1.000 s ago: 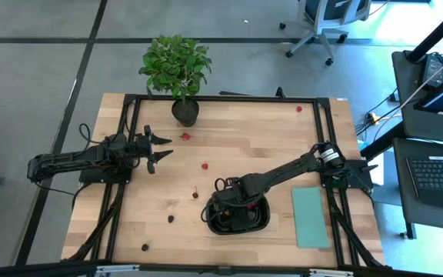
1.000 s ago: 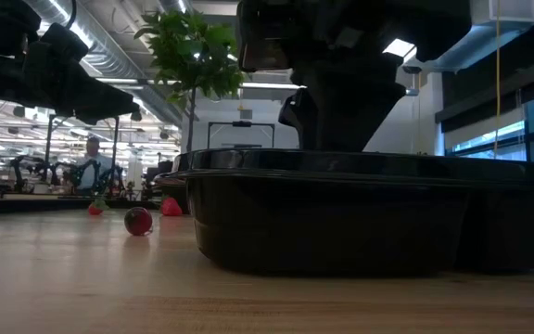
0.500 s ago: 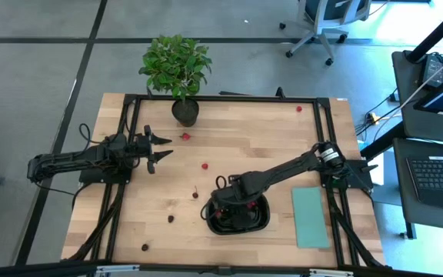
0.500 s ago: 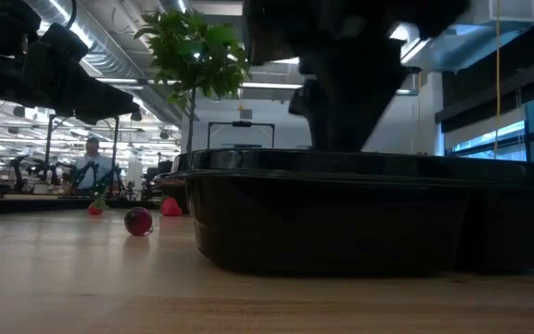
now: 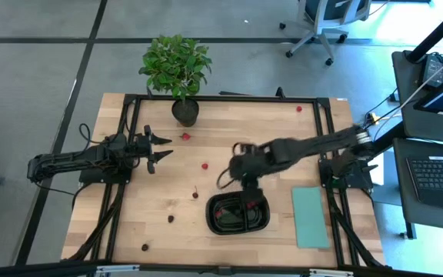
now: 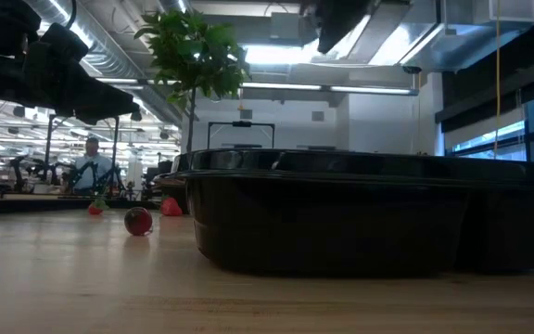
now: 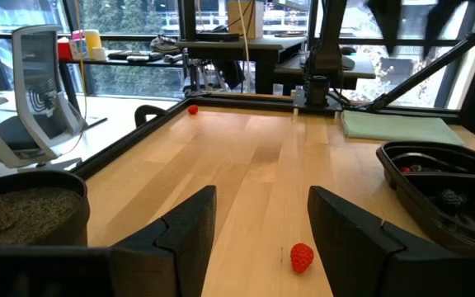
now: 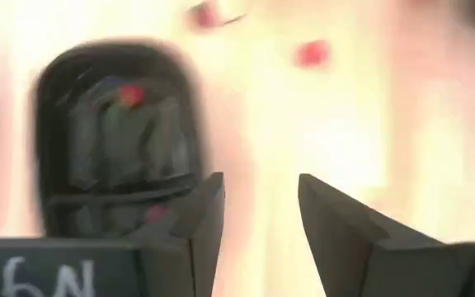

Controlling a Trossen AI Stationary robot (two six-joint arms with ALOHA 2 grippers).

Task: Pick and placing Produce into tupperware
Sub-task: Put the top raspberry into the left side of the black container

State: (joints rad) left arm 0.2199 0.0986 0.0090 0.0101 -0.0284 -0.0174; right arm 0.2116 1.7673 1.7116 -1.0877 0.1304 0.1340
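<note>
The black tupperware [image 5: 238,213] rests on its base near the table's front edge; a red piece of produce [image 8: 130,95] lies inside it. More produce lies loose on the wood: one piece [image 5: 204,165] at mid-table, one [image 5: 185,136] by the plant pot, and a dark one [image 5: 195,194] left of the tupperware. My right gripper [image 5: 241,175] hangs open above the tupperware's far side, slanting down, with nothing between its fingers [image 8: 196,223]. My left gripper [image 5: 157,150] waits open and level at the left, a red piece [image 7: 302,256] on the table ahead of it.
A potted plant [image 5: 177,73] stands at the far edge. A pale teal mat [image 5: 310,217] lies flat right of the tupperware. Further pieces lie at the far right [image 5: 299,108] and the front left [image 5: 144,248]. Black frame rails [image 5: 221,98] border the table.
My right gripper has risen out of the tupperware and drawn back toward the table's far edge, tipping less steeply downward. The tupperware has stayed where it was.
</note>
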